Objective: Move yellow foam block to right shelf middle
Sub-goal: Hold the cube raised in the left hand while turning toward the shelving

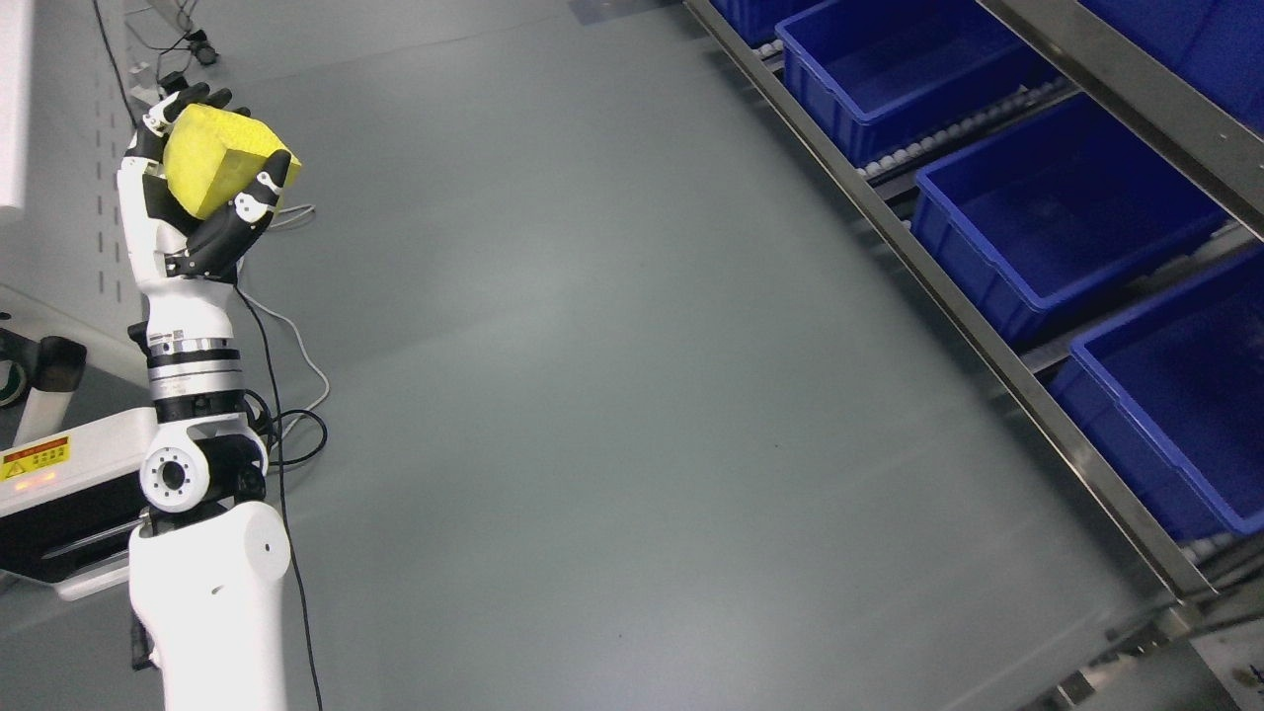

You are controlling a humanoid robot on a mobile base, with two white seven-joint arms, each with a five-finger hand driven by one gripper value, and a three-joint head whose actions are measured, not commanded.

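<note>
1. The yellow foam block (219,158) is sitting in the left hand (197,193), raised above the grey floor (592,395) at the far left of the view, well apart from the shelf (987,346).
2. The left hand is clamping the block: dark fingers (259,197) are wrapping its lower right edge, and further fingertips are showing over its top left corner.
3. One block is showing, and one robot arm (193,474), rising from the lower left.
4. The shelf is running along the right side, carrying blue bins (1066,207) on a roller tier. Three bins are showing open interiors, each holding nothing visible; parts of further blue bins are showing at the top edge.
5. Black and white cables (286,395) are lying on the floor beside the arm, far from the shelf.
</note>
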